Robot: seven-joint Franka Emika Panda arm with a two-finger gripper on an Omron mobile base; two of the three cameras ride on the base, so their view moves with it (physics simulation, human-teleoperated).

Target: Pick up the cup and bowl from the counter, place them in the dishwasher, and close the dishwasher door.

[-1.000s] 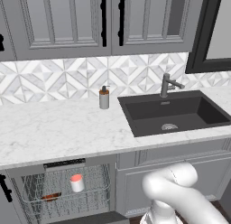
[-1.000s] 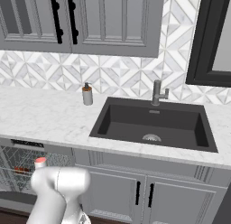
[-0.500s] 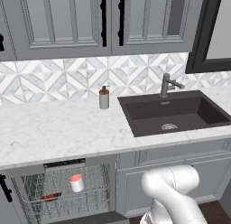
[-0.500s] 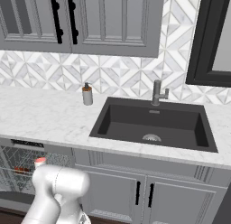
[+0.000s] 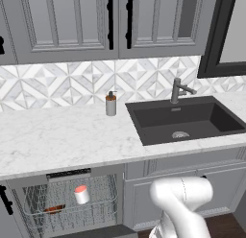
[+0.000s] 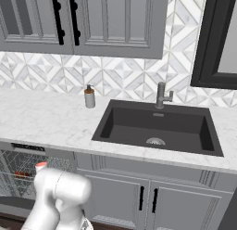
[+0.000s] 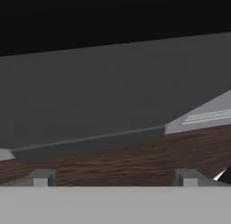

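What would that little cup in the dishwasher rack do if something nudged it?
The cup looks short and handleless, tilted in the wire rack, so it would probably tip or roll rather than slide. Being small, it is likely light. Its smooth, round sides may be slippery to pinch.

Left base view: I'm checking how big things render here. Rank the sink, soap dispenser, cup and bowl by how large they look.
1. sink, by far the largest.
2. soap dispenser.
3. cup, in the dishwasher rack.
4. bowl, mostly screened by rack wires, so its place after the cup is unsure.
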